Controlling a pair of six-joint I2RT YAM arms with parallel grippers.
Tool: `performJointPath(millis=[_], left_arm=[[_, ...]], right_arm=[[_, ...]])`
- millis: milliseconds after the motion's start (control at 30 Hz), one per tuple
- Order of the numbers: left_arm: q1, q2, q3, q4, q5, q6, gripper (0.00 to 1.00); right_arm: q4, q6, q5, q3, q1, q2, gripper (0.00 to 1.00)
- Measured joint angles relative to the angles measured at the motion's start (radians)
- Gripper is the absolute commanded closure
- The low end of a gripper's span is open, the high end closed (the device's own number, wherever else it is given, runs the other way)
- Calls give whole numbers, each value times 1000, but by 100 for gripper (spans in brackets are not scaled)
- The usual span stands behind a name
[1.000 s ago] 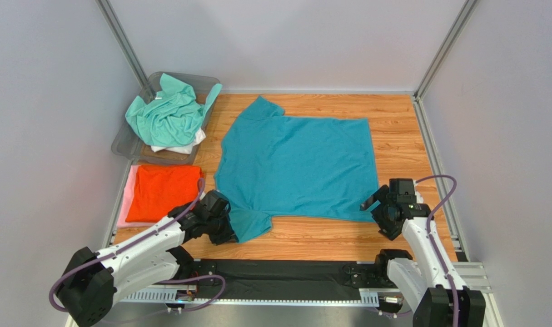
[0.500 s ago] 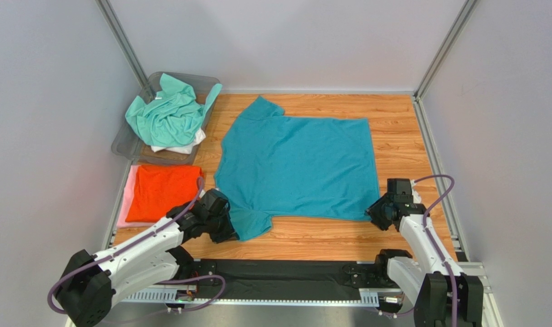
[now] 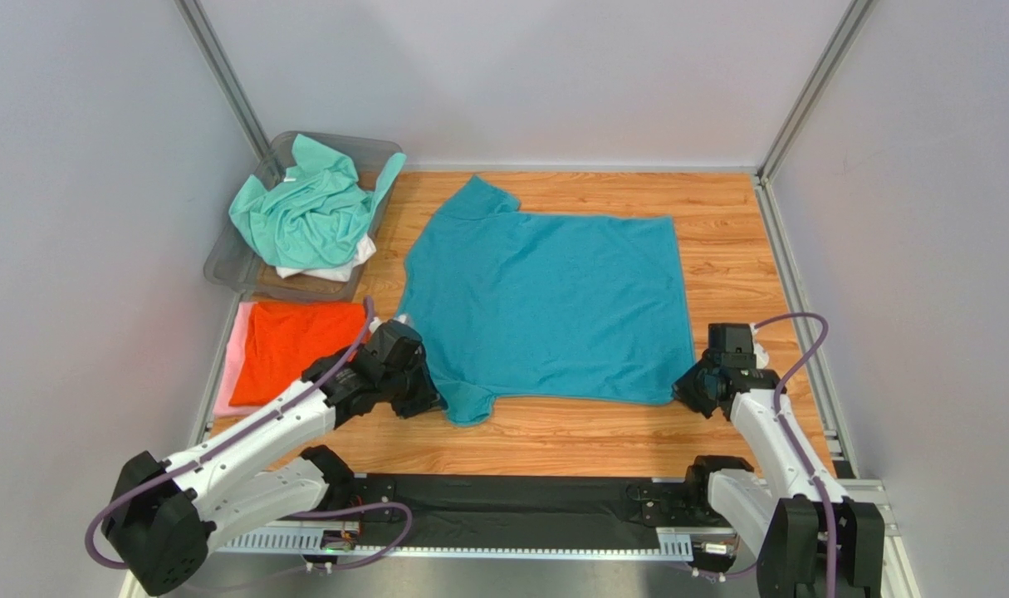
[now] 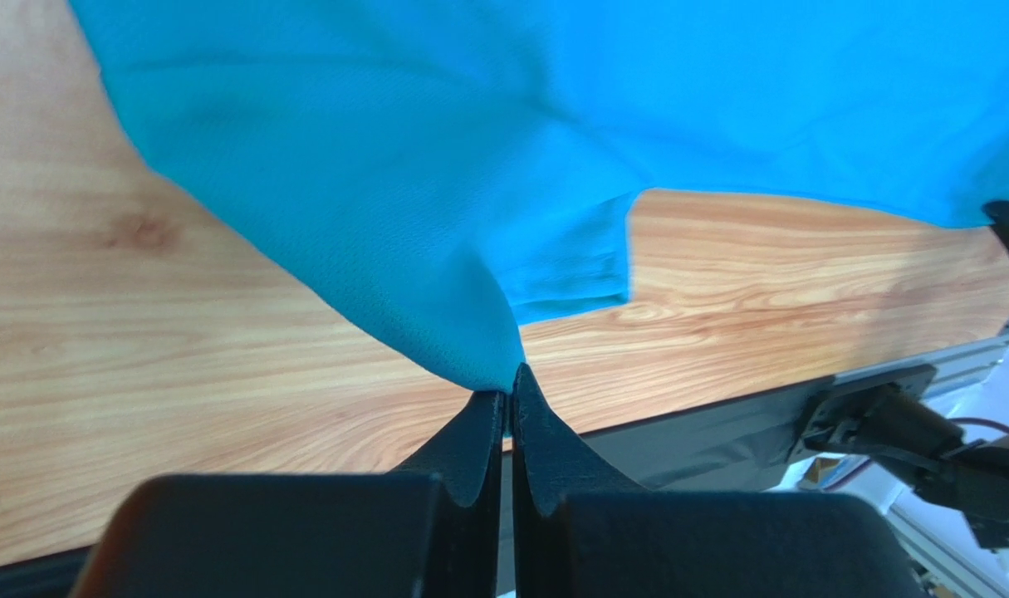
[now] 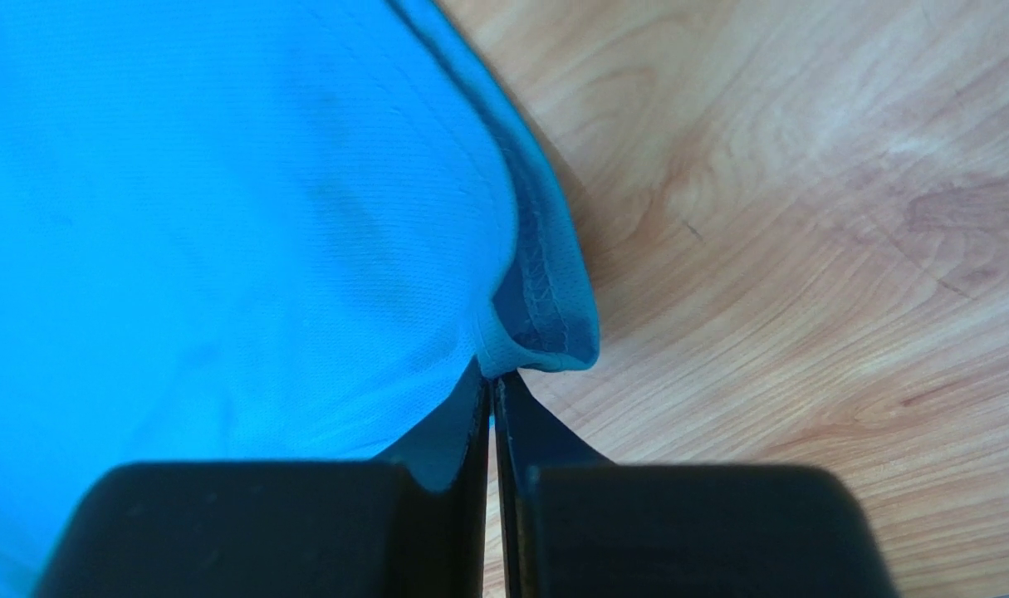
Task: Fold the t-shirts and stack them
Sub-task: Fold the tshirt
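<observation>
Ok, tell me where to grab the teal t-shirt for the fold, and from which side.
Take the teal t-shirt along its near edge, coming in low from the arms' side: the near sleeve tip and the near hem corner. It lies flat, so only those thin edges offer a pinch. The left gripper and right gripper are shut on those spots.

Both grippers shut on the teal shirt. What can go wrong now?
The right gripper pinches only a hem corner of the teal shirt; it may slip on lifting.
The left gripper holds just the sleeve edge, so the fold may skew.
The left arm is close to the orange shirt and might drag it.
</observation>
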Motion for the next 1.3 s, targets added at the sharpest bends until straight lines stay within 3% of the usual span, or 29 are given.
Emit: performJointPath(millis=[300, 867, 1300], left_arm=[[28, 143, 209, -1, -28, 101, 100], [198, 397, 517, 0, -22, 265, 100], [277, 692, 741, 0, 3, 337, 100]], right_arm=[[-2, -78, -67, 132, 0, 74, 100], [6, -144, -82, 417, 0, 324, 100], [36, -153, -77, 572, 0, 517, 100]])
